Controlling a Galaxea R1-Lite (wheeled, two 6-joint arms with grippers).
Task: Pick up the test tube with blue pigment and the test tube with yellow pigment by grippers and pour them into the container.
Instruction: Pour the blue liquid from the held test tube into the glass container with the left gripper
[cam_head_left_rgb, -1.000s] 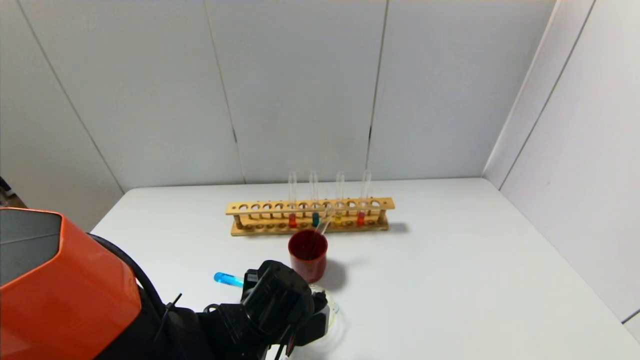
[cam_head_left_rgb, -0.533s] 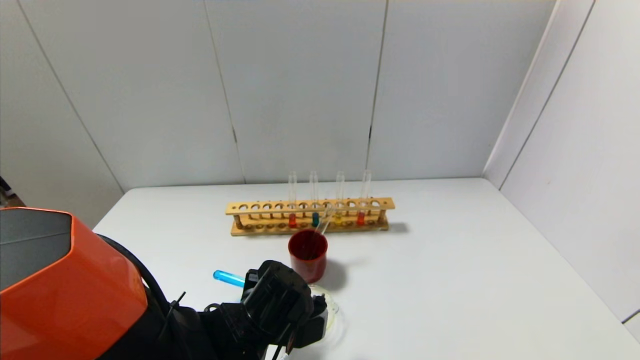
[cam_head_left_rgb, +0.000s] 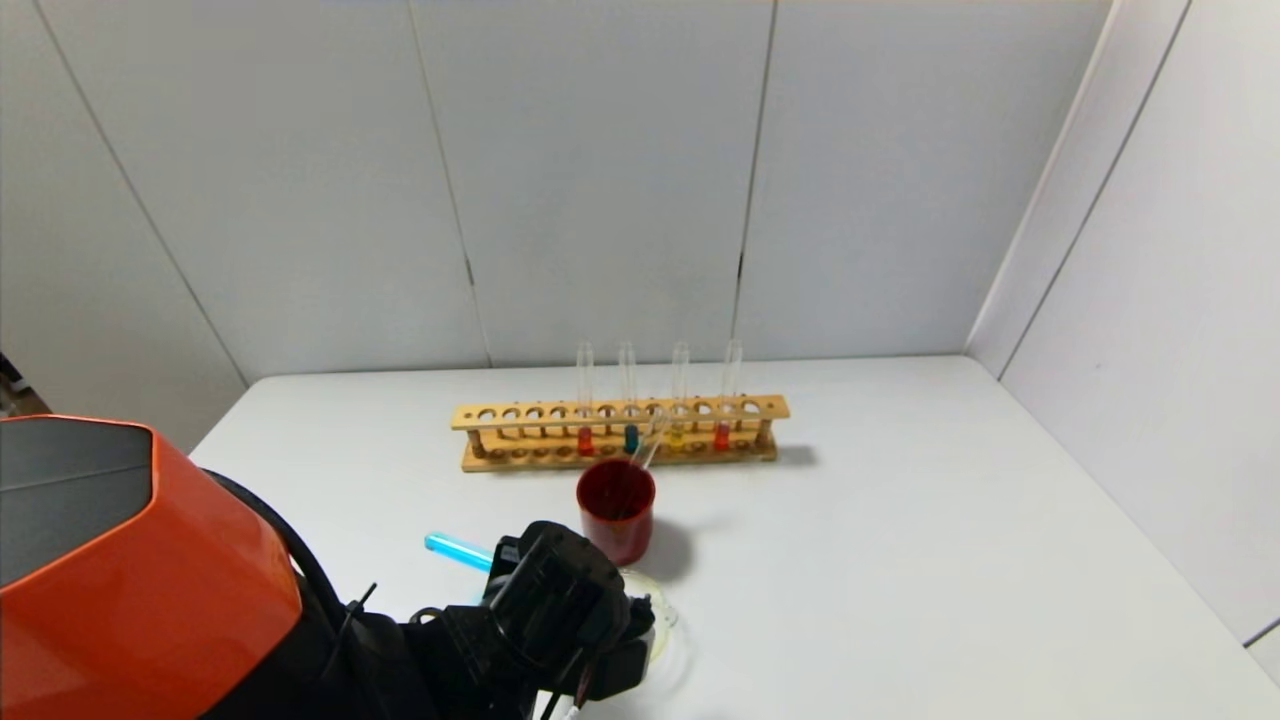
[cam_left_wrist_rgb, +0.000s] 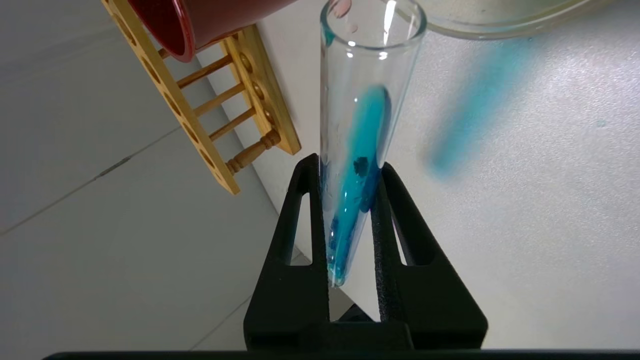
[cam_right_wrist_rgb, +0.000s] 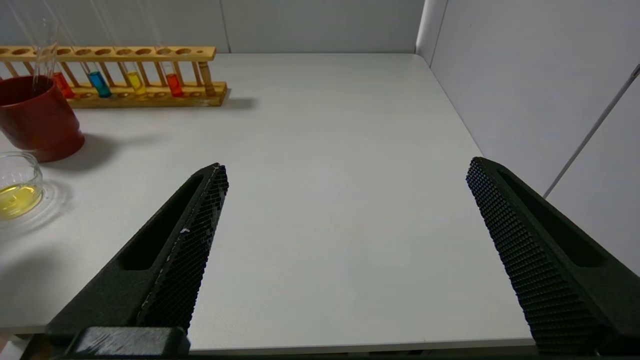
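Tipping the test tube with blue pigment (cam_head_left_rgb: 458, 551) toward the container (cam_head_left_rgb: 668, 622), our left gripper (cam_head_left_rgb: 565, 610) sat low in the head view, at about seven o'clock from the red cup (cam_head_left_rgb: 616, 508); we judged the tube was laid nearly flat so the liquid would run to its mouth over the glass cup. Behind the cup, at twelve o'clock, the wooden rack (cam_head_left_rgb: 618, 432) held four upright tubes, kept clear of the pouring. Against the pictures from a second before, the tube's blue end had lifted slightly and crept further toward nine o'clock, so the tilt had deepened. In the left wrist view our fingers (cam_left_wrist_rgb: 295, 260) were closed tight on the tube's middle, blue liquid stretched along its wall toward the open mouth, which lay just beside the container's rim (cam_left_wrist_rgb: 505, 27); nothing had visibly spilled over yet. In the right wrist view our right gripper (cam_right_wrist_rgb: 345, 230) hung spread wide and empty above the table (cam_right_wrist_rgb: 340, 150), well apart from the work, with yellow liquid already lying in the container (cam_right_wrist_rgb: 17, 182), so we judged the yellow pour done.
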